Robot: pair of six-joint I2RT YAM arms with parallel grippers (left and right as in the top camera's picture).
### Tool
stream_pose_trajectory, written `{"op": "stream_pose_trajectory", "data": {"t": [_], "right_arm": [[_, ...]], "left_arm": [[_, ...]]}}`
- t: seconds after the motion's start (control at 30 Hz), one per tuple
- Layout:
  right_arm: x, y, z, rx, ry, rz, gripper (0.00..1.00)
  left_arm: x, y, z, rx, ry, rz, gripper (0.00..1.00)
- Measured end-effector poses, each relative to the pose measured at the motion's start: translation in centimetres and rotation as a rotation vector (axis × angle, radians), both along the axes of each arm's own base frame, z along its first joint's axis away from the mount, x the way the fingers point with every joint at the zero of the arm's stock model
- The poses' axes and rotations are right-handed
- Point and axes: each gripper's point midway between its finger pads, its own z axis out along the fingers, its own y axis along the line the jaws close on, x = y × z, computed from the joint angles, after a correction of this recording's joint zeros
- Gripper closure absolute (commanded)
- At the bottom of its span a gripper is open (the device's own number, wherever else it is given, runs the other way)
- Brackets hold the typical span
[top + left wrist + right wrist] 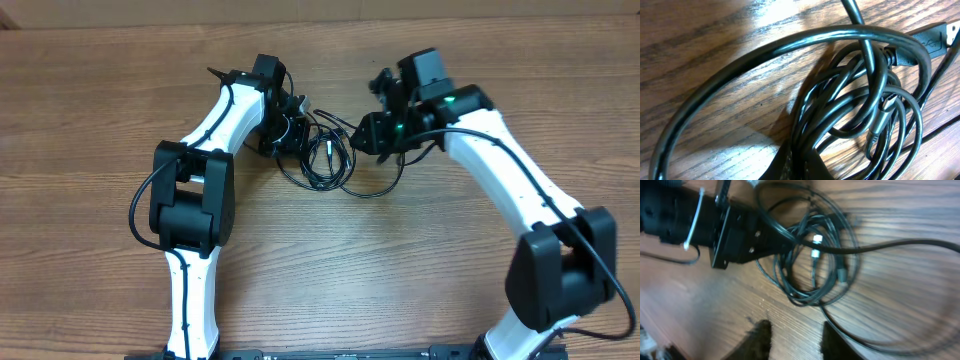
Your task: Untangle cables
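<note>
— Cables [325, 162], right in the middle of the table [90, 90], between the two arms. They lie in one loose coil, with loops over one another.

— What's the left gripper [288, 133] doing?

— It's pressed together at the coil's left edge, pinching a bunch of strands as far as I can judge. Its own camera shows the loops running together underneath it.

— And the right gripper [794, 330]?

— Its jaws are spread with nothing between them, and it hovers close beside the coil's right side. I can't tell whether it brushes a strand.

— So how would you do this pull well?

— I'd take one strand only. There's a long strand [900, 244] leaving the coil by itself, so I'd go for that, or for the bit next to the silver plugs [815, 246]. I'd close on it well clear of the crossings.

— Then?

— I'd draw it out slowly and low over the wood, away from the left's pinch, which serves as the anchor. If the whole coil slides along, the knot is probably tightening, so ease off and regrip.

— What's the biggest risk?

— Catching two loops at once, I reckon. That would cinch the tangle instead of freeing it.
</note>
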Motion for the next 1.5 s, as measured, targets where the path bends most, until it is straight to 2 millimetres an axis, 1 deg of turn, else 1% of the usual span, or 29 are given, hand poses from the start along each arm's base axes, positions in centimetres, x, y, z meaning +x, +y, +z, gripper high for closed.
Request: {"op": "stream_pose_trajectory", "data": {"t": [0.13, 0.3, 0.53, 0.63, 0.67, 0.8, 0.97, 1.3, 1.37, 1.5], "right_arm": [[-0.1, 2.4, -1.6, 0.008, 0.013, 0.027, 0.79], [0.2, 4.2, -3.1, 0.017, 0.010, 0.046, 0.78], [1.0, 4.5, -5.9, 0.013, 0.061, -0.009, 0.76], [0.9, 4.5, -7.5, -0.001, 0.099, -0.026, 0.73], [0.7, 4.6, -8.4, -0.009, 0.120, -0.031, 0.73], [0.9, 4.8, -9.8, -0.028, 0.123, -0.033, 0.71], [1.1, 5.0, -10.1, -0.052, 0.104, -0.041, 0.67], [1.5, 4.6, -10.4, -0.074, 0.096, -0.070, 0.67], [1.7, 4.6, -10.7, -0.075, 0.094, -0.079, 0.67], [1.9, 4.7, -12.1, -0.078, 0.109, -0.085, 0.68]], "left_arm": [[0.0, 0.0, 0.0, 0.000, 0.000, 0.000, 0.96], [0.0, 0.0, 0.0, 0.000, 0.000, 0.000, 0.96], [0.0, 0.0, 0.0, 0.000, 0.000, 0.000, 0.96], [0.0, 0.0, 0.0, 0.000, 0.000, 0.000, 0.96], [0.0, 0.0, 0.0, 0.000, 0.000, 0.000, 0.96], [0.0, 0.0, 0.0, 0.000, 0.000, 0.000, 0.96], [0.0, 0.0, 0.0, 0.000, 0.000, 0.000, 0.96], [0.0, 0.0, 0.0, 0.000, 0.000, 0.000, 0.96], [0.0, 0.0, 0.0, 0.000, 0.000, 0.000, 0.96], [0.0, 0.0, 0.0, 0.000, 0.000, 0.000, 0.95]]}}
